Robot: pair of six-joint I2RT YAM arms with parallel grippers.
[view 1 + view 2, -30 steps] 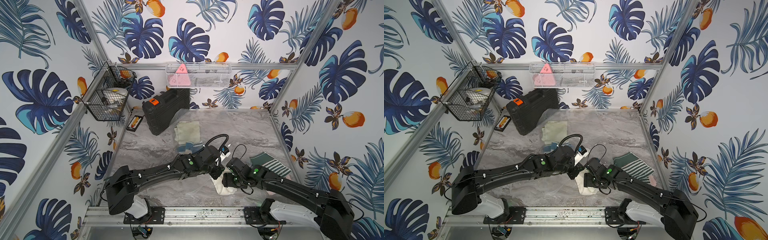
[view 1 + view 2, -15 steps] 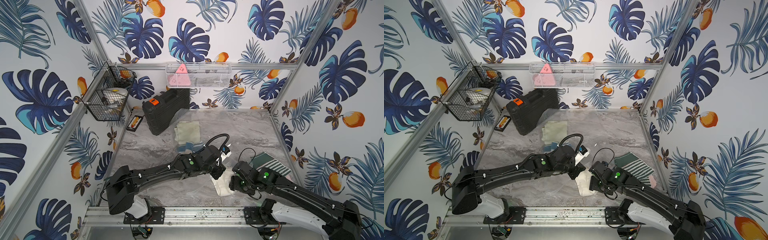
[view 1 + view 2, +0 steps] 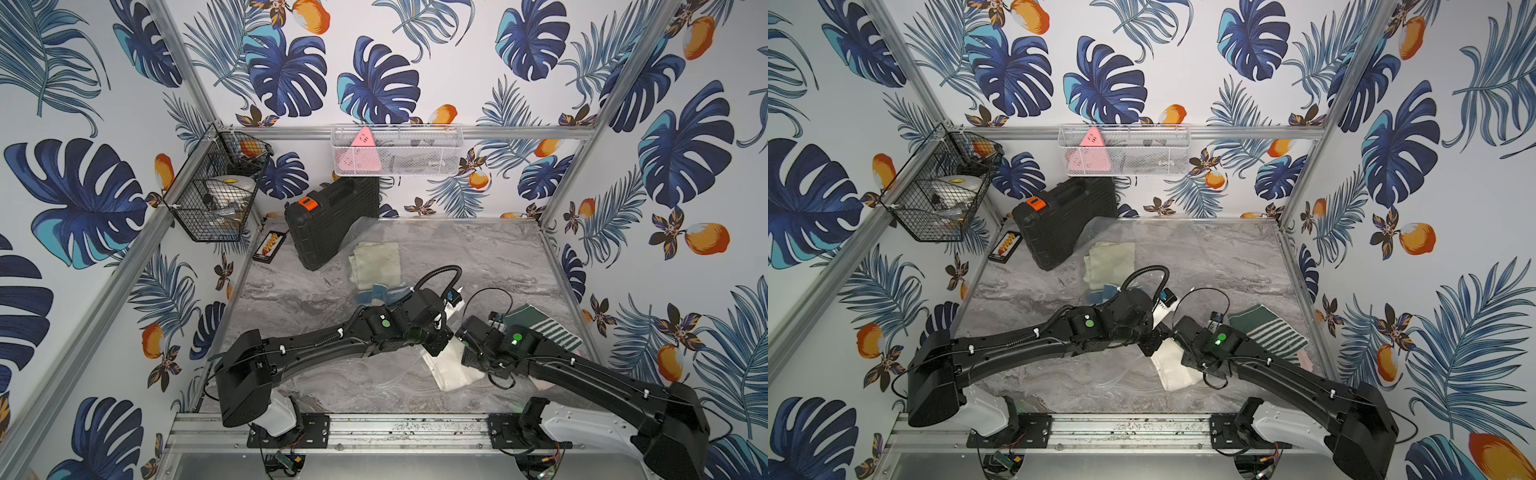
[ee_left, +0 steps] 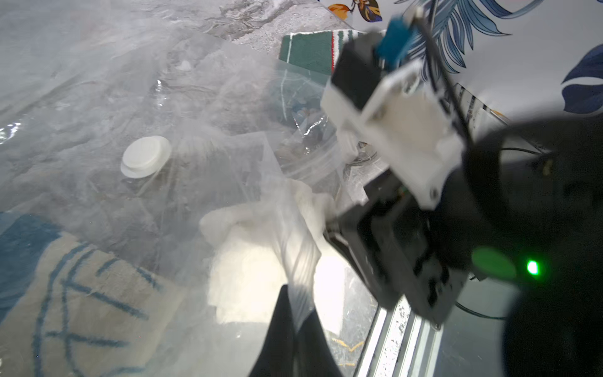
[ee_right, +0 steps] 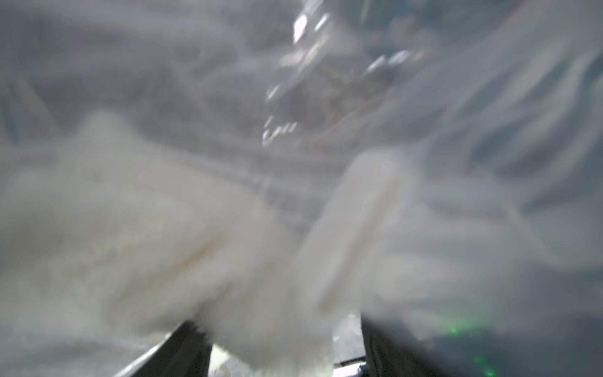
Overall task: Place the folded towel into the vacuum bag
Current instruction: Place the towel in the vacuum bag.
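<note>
The white folded towel (image 3: 451, 370) (image 3: 1173, 370) lies near the table's front, between my two wrists. The clear vacuum bag (image 4: 195, 98) spreads over the table, its round white valve (image 4: 146, 156) facing up. My left gripper (image 3: 436, 347) (image 4: 295, 290) is shut on a pinched-up fold of the bag's film, which drapes over part of the towel (image 4: 248, 261). My right gripper (image 3: 465, 353) (image 5: 282, 326) has its fingers apart, with the towel's edge (image 5: 130, 228) lying between them and a gap showing at one finger. The right wrist view is blurred.
A green striped towel (image 3: 540, 328) lies at the right, with a blue-patterned cloth (image 3: 380, 291) and a cream cloth (image 3: 376, 264) behind the arms. A black case (image 3: 332, 220) leans at the back left. Wire baskets (image 3: 216, 199) (image 3: 395, 149) hang on the walls. The metal rail (image 3: 374, 428) edges the front.
My right arm has drawn back to the right, uncovering more of the white towel, and its fingers have narrowed a little. The left arm has stayed put, holding the bag.
</note>
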